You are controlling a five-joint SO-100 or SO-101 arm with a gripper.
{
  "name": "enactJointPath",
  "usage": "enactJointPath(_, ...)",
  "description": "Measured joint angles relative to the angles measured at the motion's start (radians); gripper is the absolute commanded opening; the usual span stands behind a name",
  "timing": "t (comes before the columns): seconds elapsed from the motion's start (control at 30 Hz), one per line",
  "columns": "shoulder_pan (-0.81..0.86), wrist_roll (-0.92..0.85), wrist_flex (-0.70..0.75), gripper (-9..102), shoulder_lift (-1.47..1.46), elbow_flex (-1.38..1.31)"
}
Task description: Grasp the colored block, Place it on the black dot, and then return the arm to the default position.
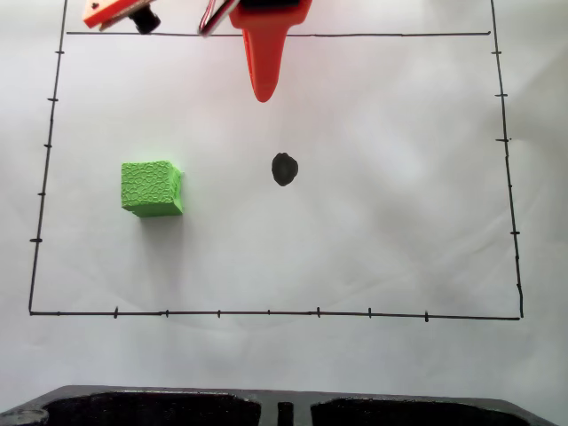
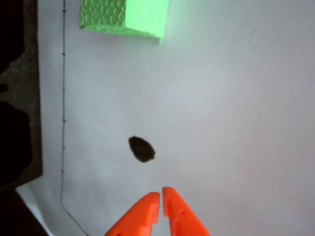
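One orange tool (image 2: 161, 195), its two tapered fingers pressed together at the tips with nothing between them, hangs over a white table (image 1: 390, 222) marked with a hand-drawn black border (image 1: 266, 312) and tick marks. One colored block (image 1: 152, 188), a bright green cube with a crackled surface, sits on the white sheet inside the border; in the wrist view it lies well beyond the tool's tips and off to the left (image 2: 124, 17). One black dot (image 2: 141, 149), a small irregular blot, lies just ahead of the tips and slightly left, between tool and block, well apart from the cube. In the fixed view the tool (image 1: 263, 96) points down from the top edge, the dot (image 1: 284, 169) below its tip. No brand, label or readable writing shows on the block, sheet or tool.
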Motion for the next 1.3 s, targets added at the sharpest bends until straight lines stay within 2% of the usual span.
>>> enactJointPath(0.17,0.009,0.008,-0.052,0,-0.017,0.000)
enactJointPath(0.37,0.018,-0.041,-0.081,0,-0.209,-0.064)
enactJointPath(0.63,0.075,-0.091,0.117,0,-0.595,-0.479)
enactJointPath(0.73,0.115,-0.189,0.193,0,-0.701,-0.623)
enactJointPath(1.0,0.273,-0.288,0.244,0,-0.931,-0.816)
enactJointPath(1.3,0.390,-0.371,0.291,7,-1.210,-1.052)
